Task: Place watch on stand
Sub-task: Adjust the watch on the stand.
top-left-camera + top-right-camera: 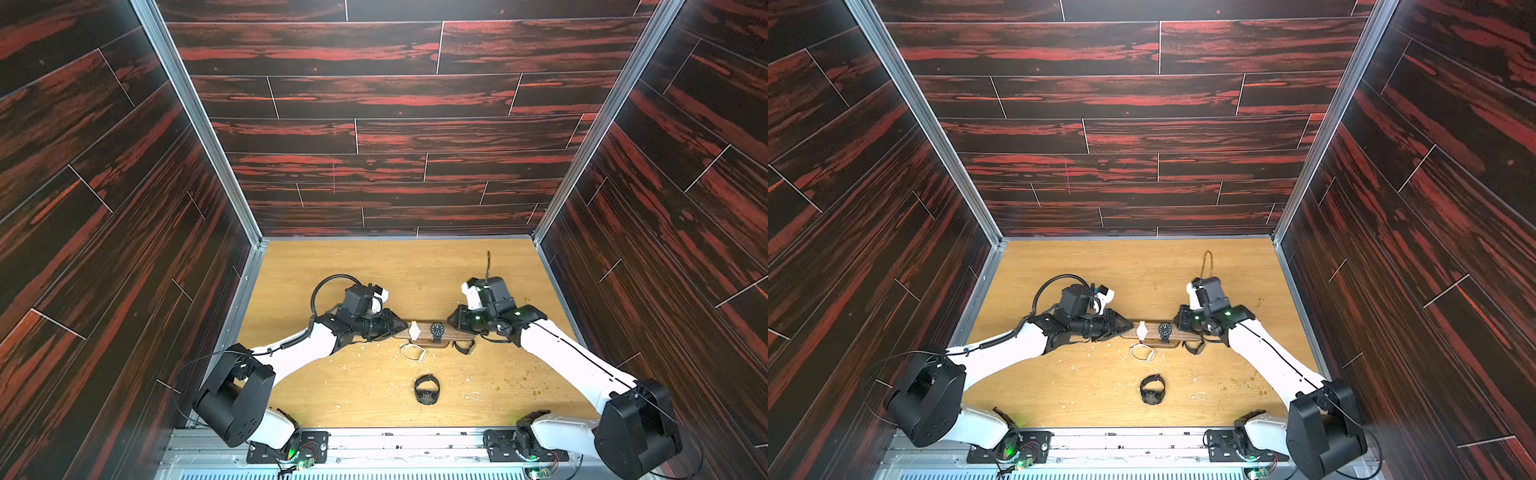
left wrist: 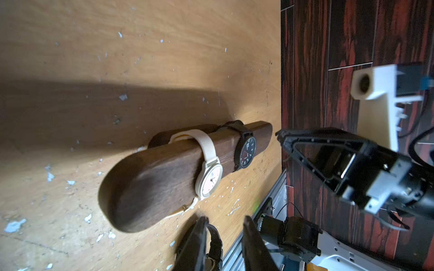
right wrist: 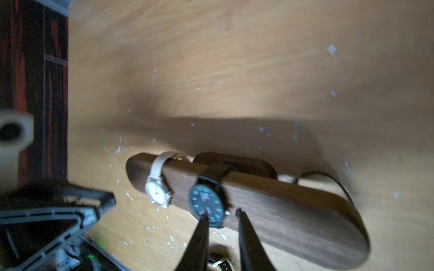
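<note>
The stand (image 1: 424, 329) is a long dark-brown bar on a small base, lying crosswise mid-table. A white watch (image 1: 414, 331) and a black watch (image 1: 437, 330) sit side by side on the bar. My left gripper (image 1: 405, 325) is at the bar's left end. In the left wrist view its jaws (image 2: 225, 218) stand apart with nothing between them, beside the stand's rounded end (image 2: 152, 187). My right gripper (image 1: 449, 321) is at the right end. In the right wrist view it (image 3: 222, 212) is open, its fingertips (image 3: 204, 217) just short of the black watch's blue-marked face (image 3: 206, 204).
Another black watch (image 1: 427, 389) lies buckled on the table in front of the stand. A pale strap loop (image 1: 413, 353) and a dark strap (image 1: 464, 347) lie just in front of the base. Crumbs dot the wooden tabletop (image 1: 374, 270). Dark panelled walls enclose three sides.
</note>
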Robot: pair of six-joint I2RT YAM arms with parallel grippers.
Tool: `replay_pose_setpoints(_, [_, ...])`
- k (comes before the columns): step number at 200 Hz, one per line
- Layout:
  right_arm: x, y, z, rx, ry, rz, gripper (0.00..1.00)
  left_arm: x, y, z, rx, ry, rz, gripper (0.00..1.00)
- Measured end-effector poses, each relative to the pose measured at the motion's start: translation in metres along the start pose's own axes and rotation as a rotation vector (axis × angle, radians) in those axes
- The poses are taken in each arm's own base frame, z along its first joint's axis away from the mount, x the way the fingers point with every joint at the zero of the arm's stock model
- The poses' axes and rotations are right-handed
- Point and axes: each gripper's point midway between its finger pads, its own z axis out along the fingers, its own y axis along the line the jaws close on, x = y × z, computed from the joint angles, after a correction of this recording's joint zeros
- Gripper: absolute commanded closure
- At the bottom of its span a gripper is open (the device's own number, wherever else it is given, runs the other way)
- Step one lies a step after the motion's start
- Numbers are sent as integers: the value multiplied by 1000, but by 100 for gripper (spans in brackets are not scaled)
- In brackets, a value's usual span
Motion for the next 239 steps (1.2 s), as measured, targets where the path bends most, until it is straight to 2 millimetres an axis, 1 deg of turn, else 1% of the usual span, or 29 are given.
replay_pose_setpoints(28, [10, -16, -1, -12, 27, 61, 67, 1, 1, 8, -8, 15, -7, 71])
replay_pose_setpoints(55, [14, -27, -7, -34, 26, 117, 62, 0, -1, 14, -7, 22, -7, 71])
replay_pose_setpoints(70, [12, -32, -12, -42, 9, 140, 59, -1, -1, 16, -7, 24, -11, 71])
replay_pose_setpoints(96, [8, -37, -20, -55, -16, 168, 56, -1, 1, 19, -12, 30, -16, 71])
replay_pose_setpoints(112, [6, -43, -21, -54, -22, 189, 56, -1, 2, 20, -14, 31, -17, 71])
replay_pose_setpoints(143, [11, -55, -18, -33, -10, 227, 53, 0, 2, 20, -16, 33, -18, 71])
replay_pose_setpoints(166, [13, -58, -15, -28, 3, 233, 52, 1, 3, 22, -18, 38, -19, 71])
replay_pose_setpoints(208, [18, -60, -9, -40, 17, 243, 55, 6, 8, 33, -29, 63, -36, 72])
replay_pose_setpoints(239, [20, -58, -4, -63, 31, 245, 56, 6, 9, 38, -30, 66, -47, 72])
